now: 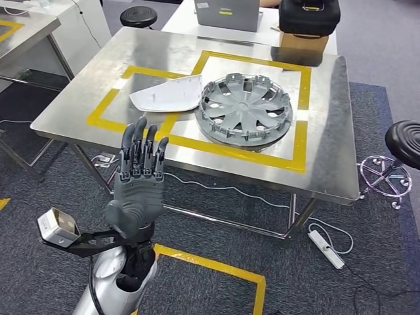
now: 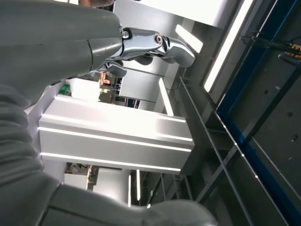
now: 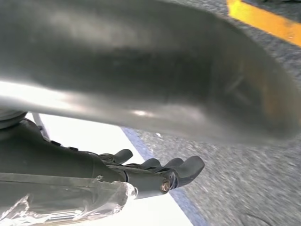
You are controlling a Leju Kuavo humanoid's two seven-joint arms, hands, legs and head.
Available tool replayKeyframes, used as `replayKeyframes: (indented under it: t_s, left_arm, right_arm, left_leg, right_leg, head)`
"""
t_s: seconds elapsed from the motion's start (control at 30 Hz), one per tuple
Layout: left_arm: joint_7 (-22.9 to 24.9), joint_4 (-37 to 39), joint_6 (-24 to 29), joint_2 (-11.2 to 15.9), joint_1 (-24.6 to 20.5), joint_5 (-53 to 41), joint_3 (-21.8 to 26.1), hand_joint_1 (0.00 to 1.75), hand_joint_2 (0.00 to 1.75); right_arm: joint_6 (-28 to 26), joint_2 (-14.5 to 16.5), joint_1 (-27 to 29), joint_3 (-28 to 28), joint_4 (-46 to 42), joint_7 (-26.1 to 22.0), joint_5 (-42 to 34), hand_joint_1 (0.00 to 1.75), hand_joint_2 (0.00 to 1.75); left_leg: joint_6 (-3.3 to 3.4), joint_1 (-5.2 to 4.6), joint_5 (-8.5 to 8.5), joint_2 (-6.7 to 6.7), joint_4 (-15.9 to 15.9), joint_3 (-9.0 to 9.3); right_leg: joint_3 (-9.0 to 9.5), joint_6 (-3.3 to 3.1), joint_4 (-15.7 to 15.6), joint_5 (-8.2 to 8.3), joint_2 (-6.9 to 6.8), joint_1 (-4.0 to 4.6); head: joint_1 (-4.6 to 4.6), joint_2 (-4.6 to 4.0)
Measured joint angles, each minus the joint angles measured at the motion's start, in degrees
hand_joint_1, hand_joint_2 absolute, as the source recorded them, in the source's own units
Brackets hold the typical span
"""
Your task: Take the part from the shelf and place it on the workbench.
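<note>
On the steel workbench [image 1: 327, 157] a white curved part [image 1: 168, 95] lies flat inside the yellow taped outline. A grey wheel cover [image 1: 243, 108] lies next to it on the right, touching its edge. My left hand [image 1: 138, 184] is raised in front of the bench's near edge, short of the white part, fingers straight and apart, holding nothing. In the left wrist view its fingers [image 2: 156, 44] stretch out toward ceiling lights. In the right wrist view my right hand [image 3: 152, 176] hangs over the carpet with its dark fingers [image 3: 184, 167] extended and its thumb apart, nothing between them.
A laptop [image 1: 228, 13] and a black bag on a cardboard box [image 1: 307, 26] sit on the table behind. Black stools stand at the far left [image 1: 138, 14] and at the right [image 1: 403, 141]. A power strip [image 1: 327, 248] and cables lie under the bench, with yellow floor tape [image 1: 212, 266] close by.
</note>
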Motion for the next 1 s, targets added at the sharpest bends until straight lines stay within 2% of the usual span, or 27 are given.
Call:
replayKeyframes:
  t_s: [0.03,0.07,0.13,0.17,0.2,0.23,0.3,0.33,0.37,0.4,0.47,0.53,0.57,0.63,0.67,0.7,0.73,0.8,0.83,0.87,0.9,1.0]
  left_arm:
    - [0.0,0.0,0.0,0.0,0.0,0.0,0.0,0.0,0.0]
    - [0.0,0.1,0.0,0.1,0.0,0.0,0.0,0.0,0.0]
    - [0.0,0.2,0.0,0.2,0.1,-0.1,0.0,0.0,0.0]
    - [0.0,0.4,0.0,0.3,0.2,-0.2,0.0,0.0,0.0]
    - [0.0,0.5,0.0,0.3,0.3,-0.2,0.1,0.0,0.0]
    - [0.0,0.5,0.1,0.3,0.4,-0.3,0.1,0.0,0.0]
    - [-0.1,0.6,0.1,0.3,0.4,-0.4,0.1,0.0,0.0]
    - [-0.1,0.6,0.1,0.3,0.3,-0.5,0.0,0.0,0.0]
    - [-0.1,0.7,0.0,0.3,0.3,-0.5,0.0,0.0,0.0]
    - [-0.1,0.7,0.0,0.3,0.3,-0.6,0.0,0.0,0.0]
    - [-0.1,0.8,0.0,0.3,0.4,-0.6,0.0,0.0,0.0]
    - [-0.2,0.9,0.0,0.3,0.4,-0.6,0.0,0.0,0.0]
    - [-0.2,0.9,0.0,0.3,0.4,-0.6,0.0,0.0,0.0]
    - [-0.3,1.0,0.0,0.3,0.4,-0.6,0.0,0.0,0.0]
    - [-0.3,1.1,0.0,0.4,0.4,-0.6,0.0,0.0,0.0]
    - [-0.3,1.2,0.0,0.4,0.5,-0.6,0.1,0.0,0.0]
    - [-0.3,1.3,0.0,0.4,0.5,-0.6,0.1,0.0,0.0]
    - [-0.3,1.3,0.0,0.4,0.5,-0.6,0.1,0.0,0.0]
    - [-0.3,1.3,0.0,0.4,0.4,-0.6,0.1,0.0,0.0]
    - [-0.3,1.3,0.0,0.4,0.4,-0.6,0.1,0.0,0.0]
    - [-0.3,1.3,0.0,0.4,0.4,-0.7,0.1,0.0,0.0]
    - [-0.3,1.3,0.0,0.4,0.4,-0.7,0.1,0.0,0.0]
  right_arm:
    - [0.0,0.0,0.0,0.0,0.0,-0.2,0.0,0.0,0.0]
    - [0.0,0.0,0.1,0.0,0.0,-0.6,-0.1,0.0,0.0]
    - [0.0,0.0,0.2,0.0,0.0,-1.8,-0.1,0.0,0.0]
    - [0.0,0.0,0.3,0.0,0.0,-2.4,-0.2,0.0,0.0]
    - [0.0,0.0,0.3,0.0,0.0,-2.7,-0.3,0.0,0.0]
    - [0.0,0.0,0.4,0.0,0.0,-3.0,-0.3,0.0,0.0]
    - [0.1,0.0,0.4,0.0,0.0,-3.8,-0.6,0.0,0.0]
    - [0.2,0.0,0.4,0.0,0.0,-4.4,-0.9,0.0,0.0]
    - [0.3,0.0,0.3,0.0,0.0,-5.0,-1.1,0.0,0.0]
    - [0.4,0.0,0.3,0.0,0.0,-5.5,-1.4,0.0,0.0]
    - [0.6,0.0,0.3,0.0,0.0,-5.9,-1.7,0.0,0.0]
    - [0.8,0.0,0.4,-0.1,0.0,-6.1,-1.8,0.0,0.0]
    - [0.9,0.0,0.4,-0.1,0.0,-6.2,-1.9,0.0,0.0]
    - [1.2,0.0,0.4,-0.2,0.0,-6.3,-2.1,0.0,0.0]
    - [1.3,0.0,0.5,-0.2,0.0,-6.4,-2.2,0.0,0.0]
    - [1.3,0.0,0.5,-0.3,0.0,-6.4,-2.2,0.0,0.0]
    - [1.4,0.0,0.5,-0.3,0.0,-6.4,-2.2,0.0,0.0]
    - [1.4,0.0,0.5,-0.3,0.0,-6.4,-2.2,0.0,0.0]
    - [1.4,0.0,0.4,-0.3,0.0,-6.4,-2.2,0.0,0.0]
    - [1.4,0.0,0.4,-0.3,0.0,-6.4,-2.2,0.0,0.0]
    - [1.4,0.0,0.3,-0.3,0.0,-6.4,-2.2,0.0,0.0]
    - [1.9,0.0,0.4,-0.6,0.0,-6.5,-2.8,0.0,0.0]
  left_leg:
    - [-0.3,0.04,-1.37,-0.01,1.6,-0.73]
    - [-0.57,0.08,-3.42,-0.01,4.6,-1.99]
    - [-0.96,0.11,-7.53,-0.01,12.2,-5.13]
    - [-1.03,0.12,-8.38,-0.01,14.9,-6.08]
    - [-1.01,0.11,-8.08,-0.01,15.5,-6.07]
    - [-0.9,0.11,-6.79,-0.01,14.0,-4.97]
    - [-0.53,0.08,-3.48,0.0,6.9,-0.5]
    - [-0.32,0.05,-2.44,0.0,3.4,1.58]
    - [-0.06,0.04,-2.09,0.0,0.9,2.93]
    - [0.21,0.01,-2.16,-0.03,-0.3,3.47]
    - [0.91,0.12,-2.29,-0.08,-0.9,3.22]
    - [1.57,0.3,-2.07,-0.07,-1.0,3.09]
    - [1.82,0.36,-1.97,-0.03,-1.1,3.03]
    - [2.12,0.32,-1.87,0.01,-1.1,2.84]
    - [2.17,0.3,-1.83,0.01,-1.1,2.76]
    - [2.19,0.3,-1.8,0.0,-1.0,2.72]
    - [2.18,0.31,-1.78,-0.03,-1.0,2.72]
    - [2.0,0.31,-1.77,-0.11,-0.9,2.8]
    - [1.8,0.19,-1.77,-0.16,-0.8,2.73]
    - [1.51,0.06,-1.7,-0.21,-0.7,2.58]
    - [1.18,-0.04,-1.59,-0.24,-0.7,2.4]
    - [0.21,0.05,-1.68,-0.24,-0.4,1.94]
  right_leg:
    - [-0.13,-0.45,-0.1,0.34,-0.07,-0.09]
    - [-0.37,-0.77,-0.1,0.66,-0.13,-0.15]
    - [-1.16,-1.08,-0.1,1.24,-0.17,-0.13]
    - [-1.51,-1.09,-0.1,1.47,-0.17,-0.12]
    - [-1.8,-1.06,-0.1,1.66,-0.16,-0.11]
    - [-1.99,-0.99,-0.1,1.82,-0.14,-0.11]
    - [-2.21,-0.74,0.0,2.02,-0.09,-0.04]
    - [-2.35,-0.54,0.0,2.07,-0.05,0.07]
    - [-2.52,-0.3,0.2,2.15,-0.03,0.2]
    - [-2.72,-0.03,0.2,2.24,-0.03,0.32]
    - [-3.09,0.55,0.4,2.34,-0.07,0.36]
    - [-4.13,1.2,2.4,0.84,-0.1,0.27]
    - [-5.39,1.5,5.2,-0.78,-0.09,0.21]
    - [-8.83,1.92,12.9,-4.44,-0.08,0.1]
    - [-10.15,2.04,15.9,-5.35,-0.08,0.04]
    - [-10.55,2.11,16.8,-5.2,-0.09,-0.02]
    - [-9.81,2.14,15.4,-3.95,-0.09,-0.1]
    - [-5.98,2.14,7.8,-0.17,-0.1,-0.32]
    - [-4.13,2.06,4.2,1.07,-0.04,-0.38]
    - [-3.04,1.88,1.8,1.69,0.03,-0.41]
    - [-2.69,1.61,0.9,1.74,0.13,-0.36]
    - [-2.95,0.44,0.8,2.06,0.25,-0.26]
  head:
    - [-0.1,0.0]
    - [-0.22,0.0]
    - [-0.4,0.0]
    - [-0.41,0.0]
    - [-0.42,0.0]
    - [-0.41,0.0]
    - [-0.43,0.0]
    - [-0.43,0.0]
    - [-0.41,0.0]
    - [-0.41,0.0]
    - [-0.39,0.0]
    - [-0.17,0.0]
    - [-0.06,0.0]
    - [0.1,-0.01]
    - [0.11,-0.01]
    - [0.13,-0.01]
    - [0.13,-0.01]
    - [0.14,0.0]
    - [0.16,0.0]
    - [0.13,0.0]
    - [0.1,0.0]
    - [-0.02,0.0]
